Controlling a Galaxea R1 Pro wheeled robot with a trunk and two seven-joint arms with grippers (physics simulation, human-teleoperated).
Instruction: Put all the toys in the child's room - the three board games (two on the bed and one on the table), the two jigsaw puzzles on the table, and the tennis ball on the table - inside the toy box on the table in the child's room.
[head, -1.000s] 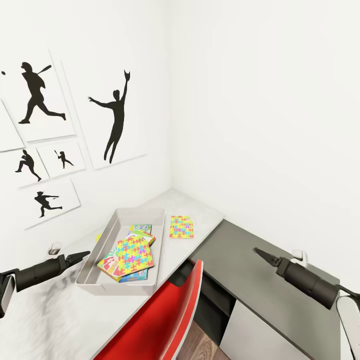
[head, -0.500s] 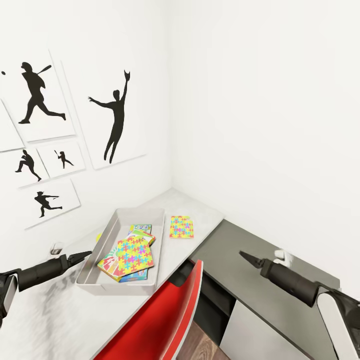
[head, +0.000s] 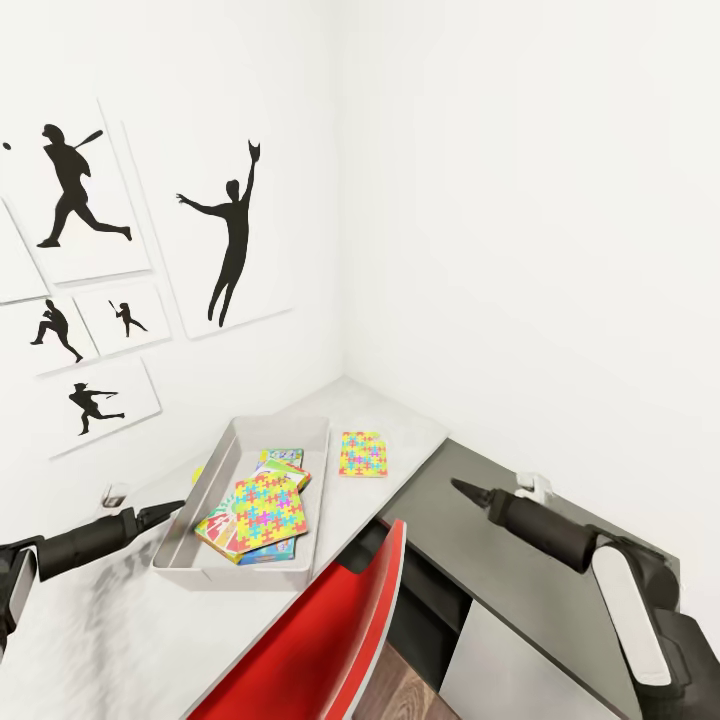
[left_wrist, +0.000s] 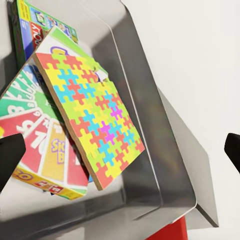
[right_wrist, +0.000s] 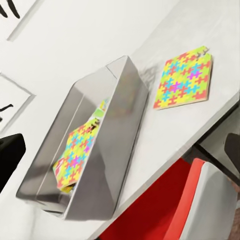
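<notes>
- The toy box (head: 222, 475) sits on the light-grey counter (head: 400, 425) near the corner of the child's room; inside it a jigsaw puzzle (head: 268, 504) lies on top, tilted across the SKIP-BO board game (left_wrist: 37, 150); a green-edged board game (head: 283, 460) lies at the box's far end; something blue shows under the stack, perhaps the third game, though too little is visible to be sure
- The second jigsaw puzzle (head: 362, 453) lies flat on the counter, just beside the box's right wall and apart from it; the right wrist view shows it past that wall (right_wrist: 185, 80)
- The left gripper (head: 168, 512) hangs at the box's near-left corner, close to the rim, holding nothing; its dark fingertips (left_wrist: 10, 155) sit at opposite borders of the left wrist view, so it is spread wide
- The right gripper (head: 462, 489) hangs over the lower dark-grey cabinet (head: 480, 560), pointed toward the loose puzzle and well apart from it; it holds nothing, and its fingertips (right_wrist: 10, 152) likewise stand far apart
- A red chair back (head: 330, 630) rises against the counter's front edge below the box; bare counter lies between puzzle and wall
</notes>
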